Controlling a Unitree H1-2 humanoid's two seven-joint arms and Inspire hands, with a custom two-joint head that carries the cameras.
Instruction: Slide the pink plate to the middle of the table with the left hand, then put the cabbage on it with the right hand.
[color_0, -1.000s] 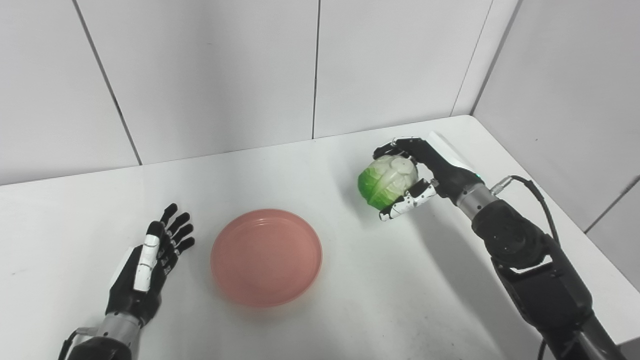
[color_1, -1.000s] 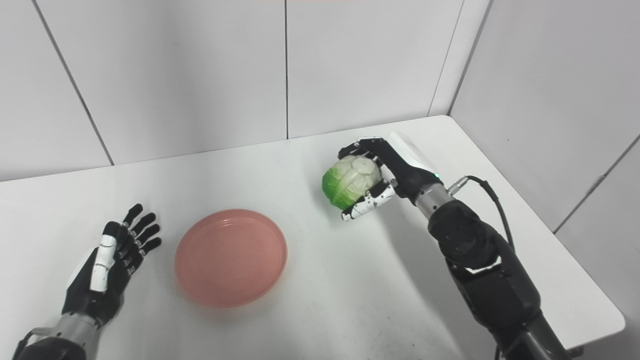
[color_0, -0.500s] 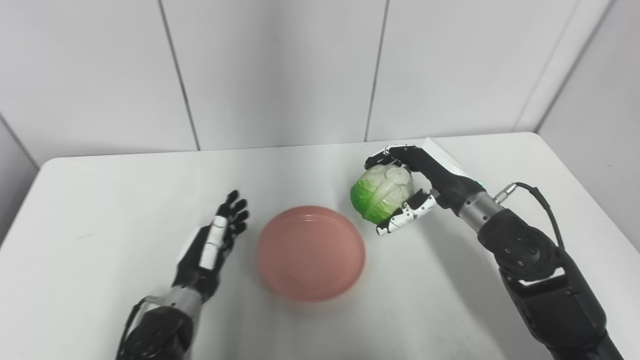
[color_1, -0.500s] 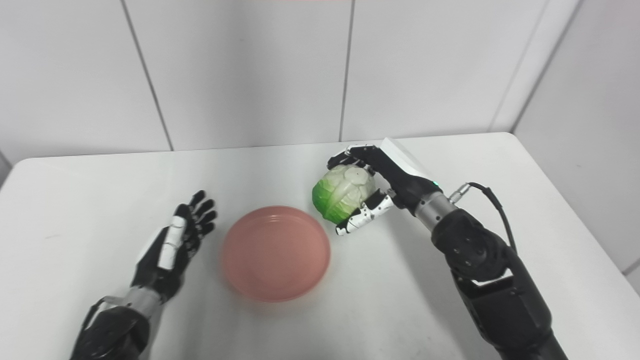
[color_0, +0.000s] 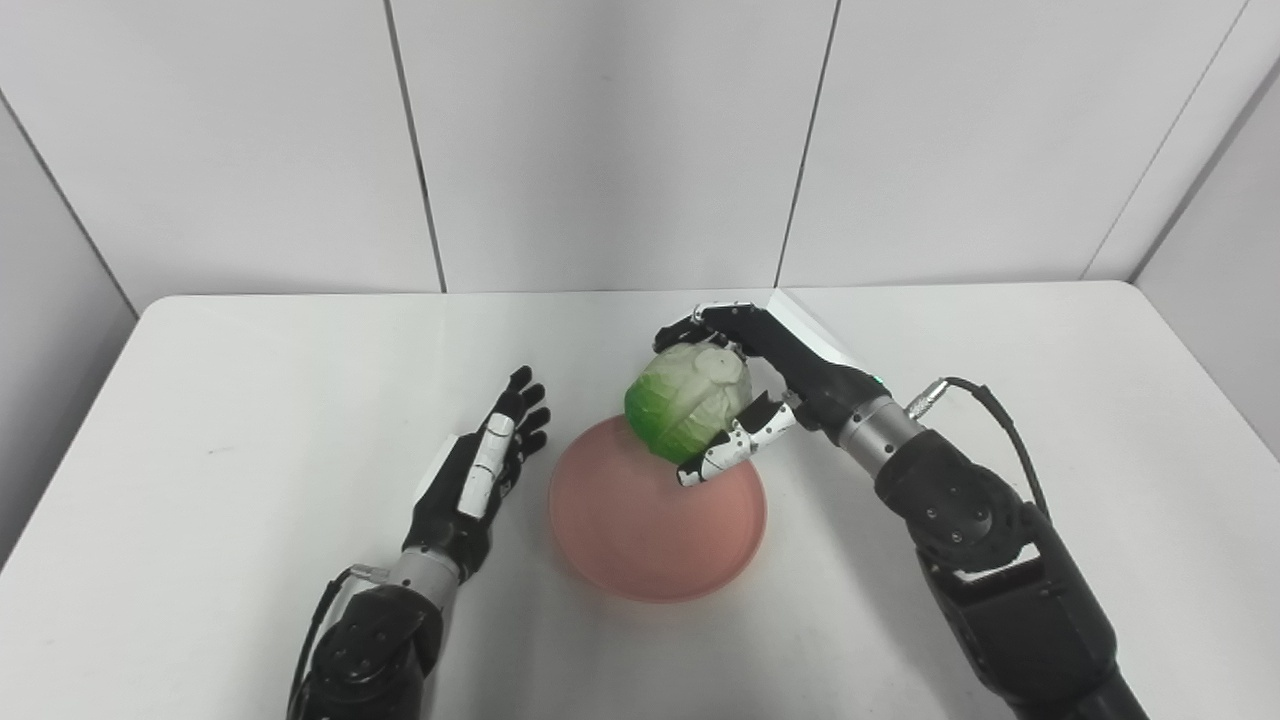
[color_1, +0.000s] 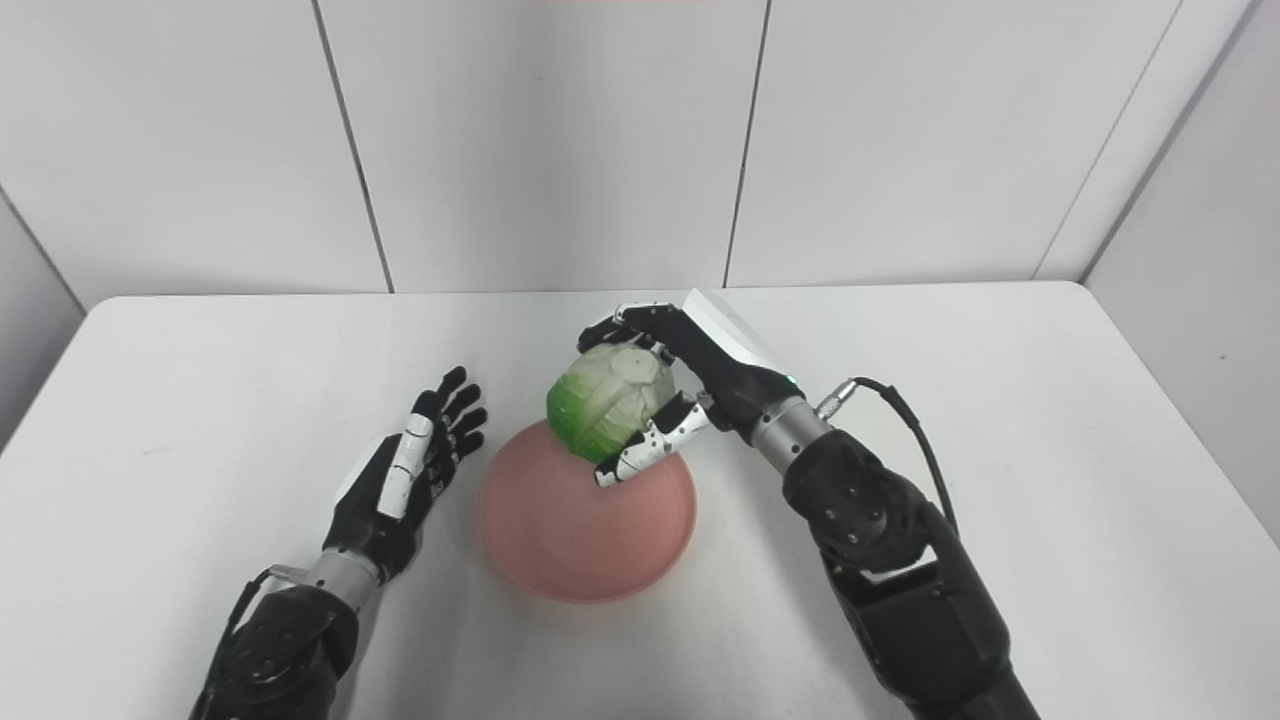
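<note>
My head cameras have swung left, so the whole table now shows. I've carried the cabbage (color_0: 688, 415) in my right robot hand (color_0: 752, 395) leftward from the table's right side; it now hangs over the pink plate's (color_0: 640, 540) far rim.

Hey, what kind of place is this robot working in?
Probably a lab test cell, not a kitchen: a bare white table boxed in by plain white wall panels, holding only a pink plate and a cabbage.

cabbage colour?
The round cabbage in the right hand is bright green on its lower left, fading to pale cream on top; clearest in the left eye view.
</note>
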